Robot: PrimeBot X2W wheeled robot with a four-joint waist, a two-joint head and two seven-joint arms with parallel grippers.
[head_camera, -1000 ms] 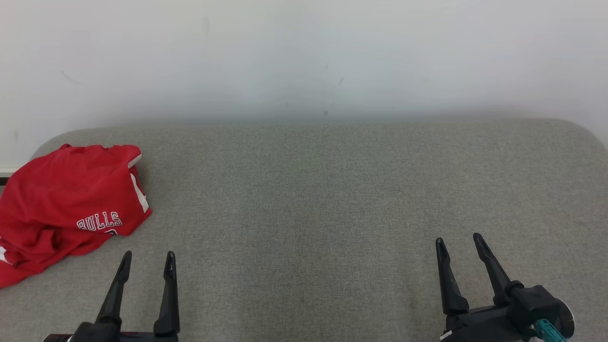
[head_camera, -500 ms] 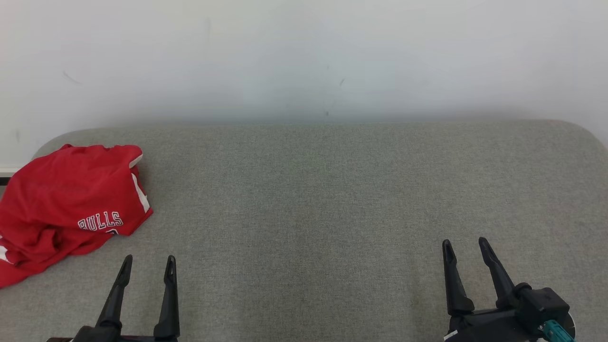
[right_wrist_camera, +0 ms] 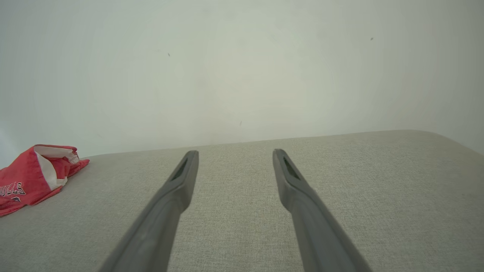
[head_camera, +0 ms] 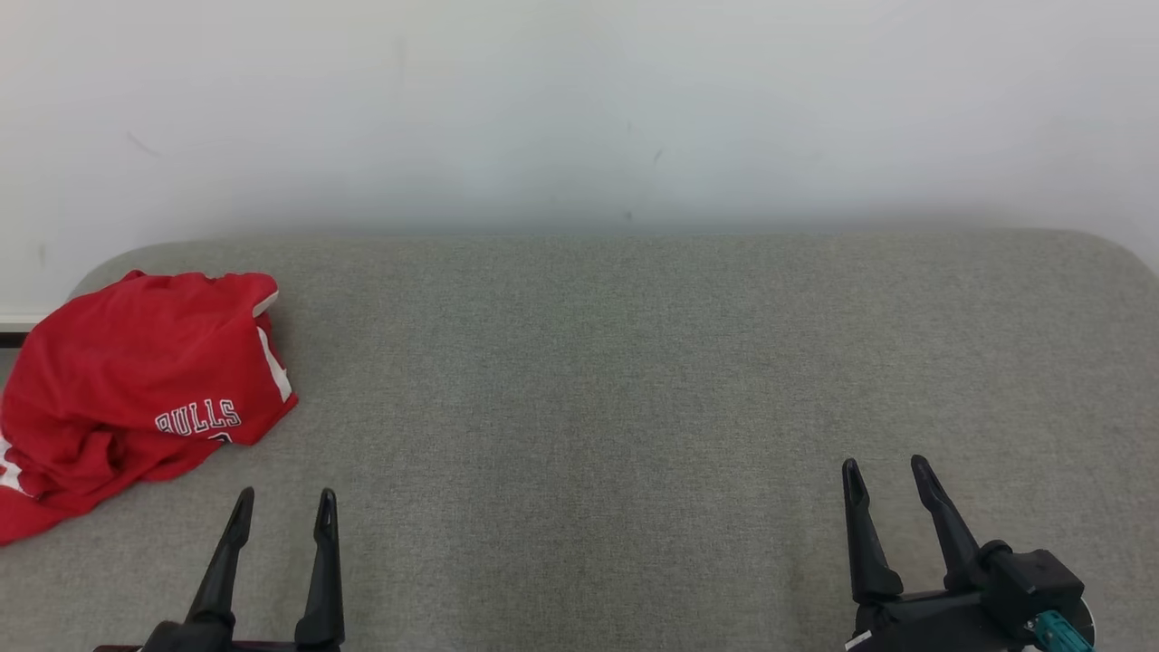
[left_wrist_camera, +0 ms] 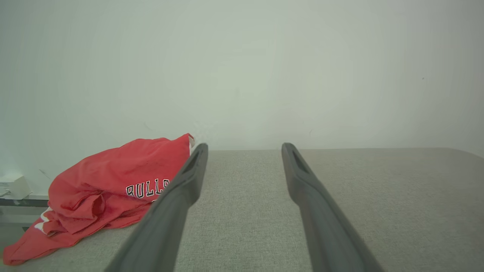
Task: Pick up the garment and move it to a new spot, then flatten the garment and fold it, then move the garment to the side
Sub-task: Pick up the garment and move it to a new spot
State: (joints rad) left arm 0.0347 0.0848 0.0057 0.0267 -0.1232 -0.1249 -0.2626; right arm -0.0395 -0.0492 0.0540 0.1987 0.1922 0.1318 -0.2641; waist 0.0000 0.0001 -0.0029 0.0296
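Pale, blank wall (head_camera: pixel 579 109) backs a broad table (head_camera: pixel 634 362) covered in grey woven cloth, its far corners rounded. Most of that cloth lies open, from the middle out to the right edge. A red garment (head_camera: pixel 136 380) (white trim, "BULLS" lettering) sits crumpled by the far left corner. The left pincer (head_camera: pixel 285 496) is near it and the right pincer (head_camera: pixel 885 464) is well apart. Both stand wide, holding nothing.

On the left gripper (head_camera: pixel 285 496), two long matte-black fingers (left_wrist_camera: pixel 172 206) taper to narrow tips, a slim slot (left_wrist_camera: pixel 298 165) near each tip. The right gripper (head_camera: pixel 885 464) looks the same, plus chunky black wrist housing (head_camera: pixel 1028 580) with a teal connector (head_camera: pixel 1048 625).
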